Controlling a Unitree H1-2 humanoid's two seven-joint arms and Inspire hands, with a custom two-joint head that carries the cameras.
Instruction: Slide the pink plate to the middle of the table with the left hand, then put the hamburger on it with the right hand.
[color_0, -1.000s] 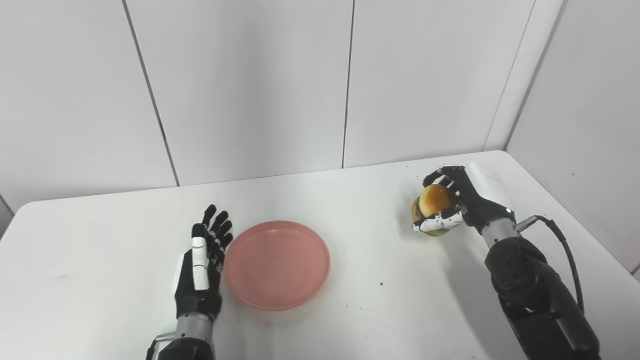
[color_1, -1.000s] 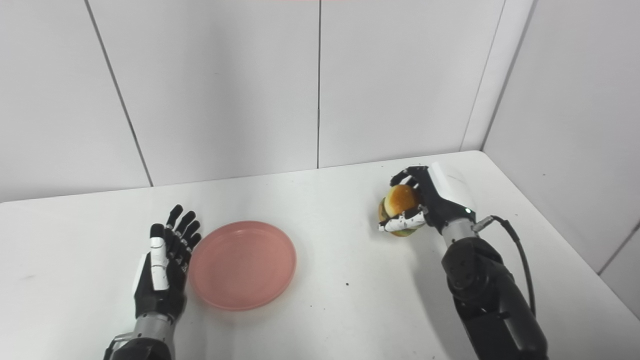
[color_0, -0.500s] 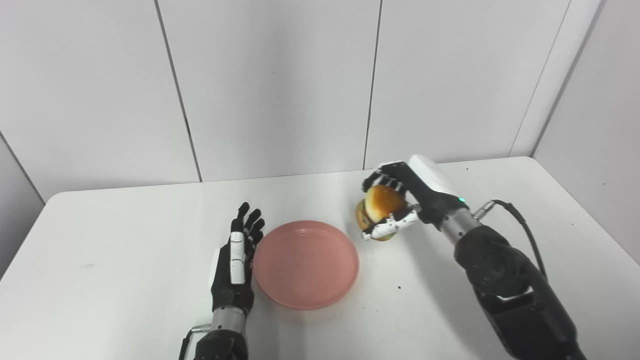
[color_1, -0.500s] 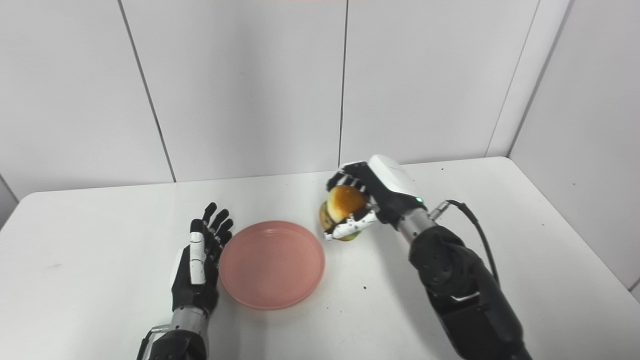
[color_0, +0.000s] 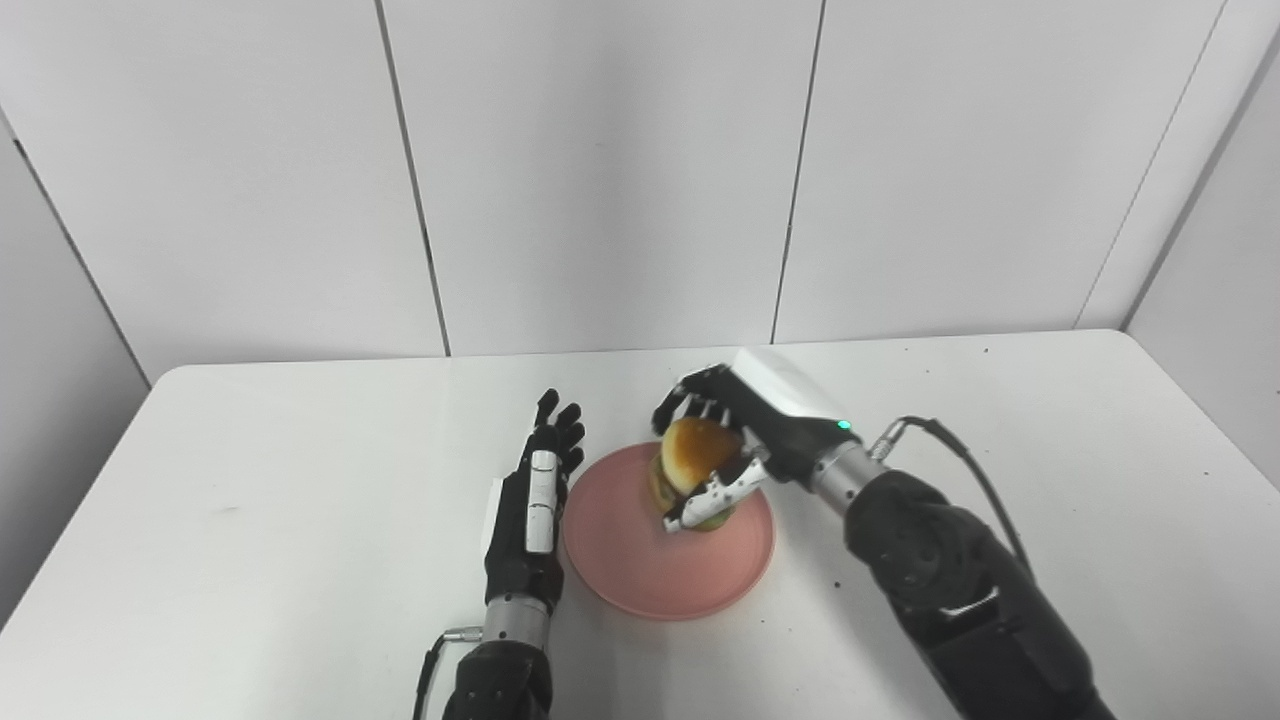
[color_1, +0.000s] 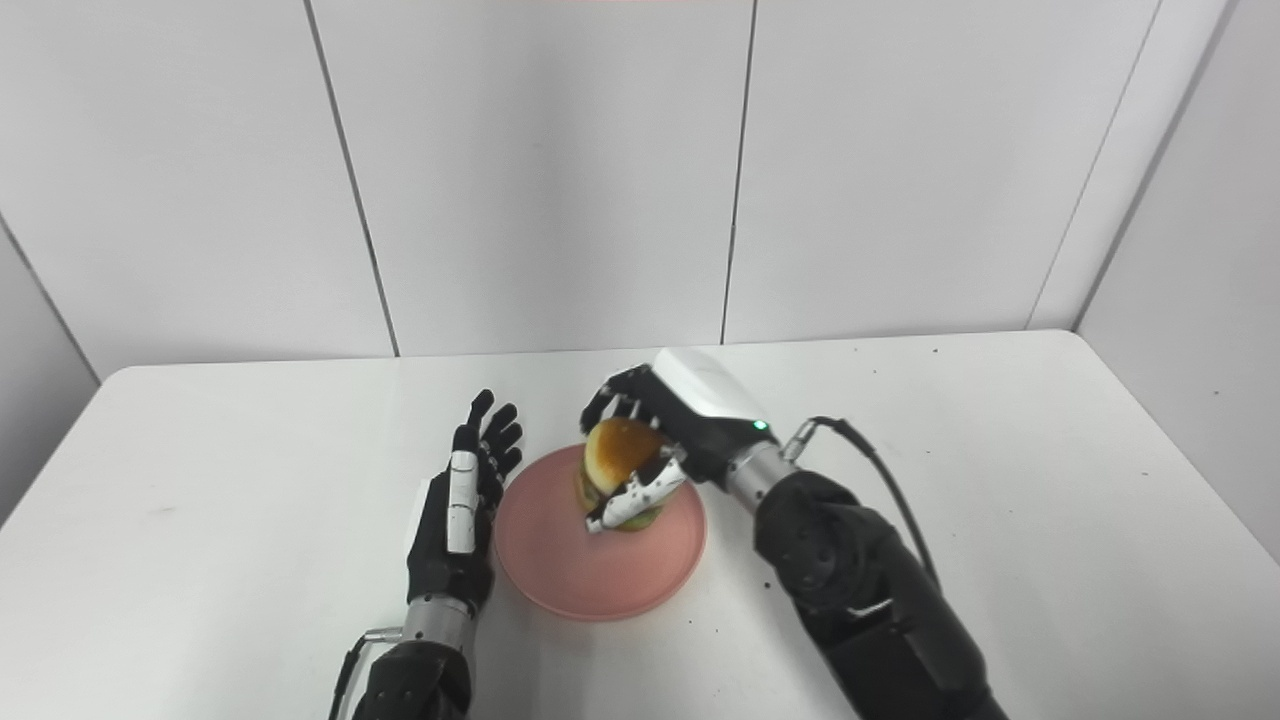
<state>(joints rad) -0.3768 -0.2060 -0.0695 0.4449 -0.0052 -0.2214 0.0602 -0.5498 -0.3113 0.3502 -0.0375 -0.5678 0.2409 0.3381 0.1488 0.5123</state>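
Hamburger with a tan bun (color_0: 694, 470), pinched in the right hand (color_0: 735, 440), now hangs over the round pink plate (color_0: 640, 570), moved from beside it; release remains. Left hand (color_0: 530, 505) rests spread alongside.

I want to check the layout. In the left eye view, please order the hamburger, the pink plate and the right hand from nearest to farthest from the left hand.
1. Pink plate, just right of the left hand.
2. Hamburger, over the plate's far part.
3. Right hand, gripping the hamburger from the right.
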